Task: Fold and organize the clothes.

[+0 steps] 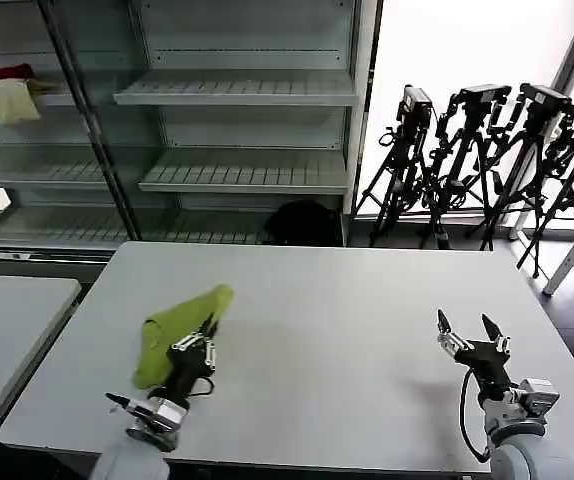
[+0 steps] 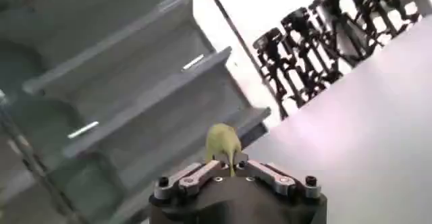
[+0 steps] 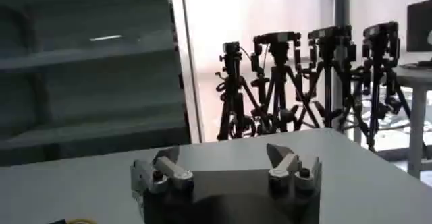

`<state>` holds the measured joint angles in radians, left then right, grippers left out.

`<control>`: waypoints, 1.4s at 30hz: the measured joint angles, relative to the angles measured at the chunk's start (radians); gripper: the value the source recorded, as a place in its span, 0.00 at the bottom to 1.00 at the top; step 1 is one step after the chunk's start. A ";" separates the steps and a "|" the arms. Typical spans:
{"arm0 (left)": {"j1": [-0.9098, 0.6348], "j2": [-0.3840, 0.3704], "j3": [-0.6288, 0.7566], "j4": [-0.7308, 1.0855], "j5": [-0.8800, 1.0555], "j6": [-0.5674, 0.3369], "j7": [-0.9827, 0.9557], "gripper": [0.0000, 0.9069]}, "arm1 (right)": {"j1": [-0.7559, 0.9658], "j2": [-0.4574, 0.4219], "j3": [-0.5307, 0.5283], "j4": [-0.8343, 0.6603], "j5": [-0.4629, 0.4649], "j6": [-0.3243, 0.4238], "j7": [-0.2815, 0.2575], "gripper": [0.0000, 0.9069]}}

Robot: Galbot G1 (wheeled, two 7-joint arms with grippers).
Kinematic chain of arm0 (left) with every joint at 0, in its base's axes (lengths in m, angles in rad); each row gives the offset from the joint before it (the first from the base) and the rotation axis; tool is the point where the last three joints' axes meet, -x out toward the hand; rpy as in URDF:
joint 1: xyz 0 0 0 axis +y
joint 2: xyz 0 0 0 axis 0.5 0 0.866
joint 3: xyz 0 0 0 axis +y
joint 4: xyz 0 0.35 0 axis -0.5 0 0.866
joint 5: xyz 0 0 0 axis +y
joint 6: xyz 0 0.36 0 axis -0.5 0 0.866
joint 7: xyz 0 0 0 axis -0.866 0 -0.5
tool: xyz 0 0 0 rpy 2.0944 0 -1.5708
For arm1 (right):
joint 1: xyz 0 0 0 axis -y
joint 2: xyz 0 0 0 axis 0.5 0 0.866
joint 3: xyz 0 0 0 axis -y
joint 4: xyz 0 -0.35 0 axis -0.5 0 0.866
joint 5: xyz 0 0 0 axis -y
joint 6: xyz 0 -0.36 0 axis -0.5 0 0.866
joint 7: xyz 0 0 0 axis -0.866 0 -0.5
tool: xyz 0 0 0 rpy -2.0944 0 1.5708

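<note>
Now left end effector (image 1: pixel 196 346) pinches bunched T-shirt (image 1: pixel 172 325).

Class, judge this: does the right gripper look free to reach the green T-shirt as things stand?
Probably yes. The right gripper is open, and bare table lies between it and the green T-shirt. But the left gripper is shut on the shirt, so crowding is possible.

Table: pale grey top (image 1: pixel 347 330)
Shelving: grey metal racks (image 1: pixel 237 130) behind
Window: bright white panel (image 1: pixel 467 50)
Tripods: black, clustered (image 1: pixel 487 160) by window
</note>
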<state>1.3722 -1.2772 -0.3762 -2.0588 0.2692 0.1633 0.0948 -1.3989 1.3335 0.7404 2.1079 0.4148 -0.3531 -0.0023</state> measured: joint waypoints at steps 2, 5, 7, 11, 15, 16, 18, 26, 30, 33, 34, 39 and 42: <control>-0.004 -0.006 0.039 -0.014 -0.036 0.027 -0.004 1.00 | 0.003 0.004 -0.017 0.012 0.000 -0.020 -0.002 1.00; -0.004 -0.008 0.076 -0.044 -0.094 0.061 -0.010 1.00 | 0.013 0.015 -0.056 0.034 0.009 -0.064 0.001 1.00; -0.002 -0.005 0.093 -0.074 -0.136 0.080 -0.012 1.00 | 0.021 0.025 -0.092 0.044 0.017 -0.092 0.010 1.00; 0.008 0.005 0.094 -0.145 -0.232 0.109 -0.016 1.00 | 0.044 0.050 -0.193 0.046 0.033 -0.134 0.044 1.00; 0.020 0.022 0.051 -0.221 -0.318 0.123 -0.026 1.00 | 0.081 0.062 -0.312 0.031 0.083 -0.165 0.109 1.00; 0.022 0.024 0.036 -0.236 -0.338 0.127 -0.029 1.00 | 0.093 0.068 -0.345 0.024 0.106 -0.172 0.133 1.00; 0.023 0.026 0.003 -0.255 -0.365 0.130 -0.037 1.00 | 0.117 0.084 -0.399 0.010 0.149 -0.182 0.178 1.00; 0.049 0.014 -0.092 -0.275 -0.427 0.135 -0.055 1.00 | 0.192 0.161 -0.551 -0.051 0.336 -0.207 0.367 1.00; 0.056 0.008 -0.122 -0.269 -0.447 0.130 -0.055 1.00 | 0.212 0.193 -0.593 -0.076 0.397 -0.214 0.449 0.82; 0.058 0.008 -0.143 -0.262 -0.458 0.129 -0.055 1.00 | 0.223 0.210 -0.620 -0.084 0.434 -0.219 0.502 0.31; 0.057 0.006 -0.151 -0.259 -0.462 0.128 -0.056 1.00 | 0.226 0.215 -0.627 -0.087 0.444 -0.220 0.517 0.20; 0.056 0.003 -0.177 -0.248 -0.479 0.127 -0.062 1.00 | 0.239 0.242 -0.658 -0.109 0.478 -0.225 0.582 0.16; 0.055 0.002 -0.192 -0.247 -0.490 0.127 -0.064 1.00 | 0.248 0.257 -0.669 -0.124 0.493 -0.227 0.616 0.00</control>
<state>1.4272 -1.2752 -0.5678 -2.3057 -0.2209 0.2899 0.0304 -1.1506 1.5902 0.0717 1.9841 0.9081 -0.5800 0.6140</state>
